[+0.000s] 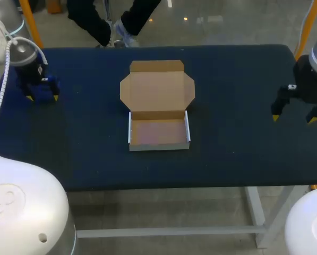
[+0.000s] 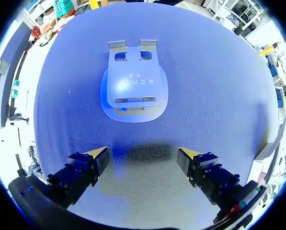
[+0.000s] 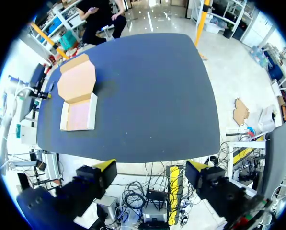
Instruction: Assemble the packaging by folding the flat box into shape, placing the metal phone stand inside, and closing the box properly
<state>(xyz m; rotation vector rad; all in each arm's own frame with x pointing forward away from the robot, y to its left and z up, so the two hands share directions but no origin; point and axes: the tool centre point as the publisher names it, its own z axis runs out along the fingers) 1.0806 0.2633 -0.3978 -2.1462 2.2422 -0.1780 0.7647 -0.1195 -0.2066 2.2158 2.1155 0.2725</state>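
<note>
Fingers [image 2: 96, 158] of left gripper [image 2: 143, 160] parted, phone stand [image 2: 133, 88] ahead, untouched

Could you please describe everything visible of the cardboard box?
The cardboard box lies in the middle of the table, partly formed: a shallow tray with raised side walls, pale outside, brown and empty inside. Its lid lies open and flat beyond the tray, with angled side flaps and a tuck flap at the far end. Only the table touches it.

One box [image 1: 157, 91], one phone stand [image 2: 133, 87], two claws [image 2: 143, 154] [image 3: 151, 166]
</note>
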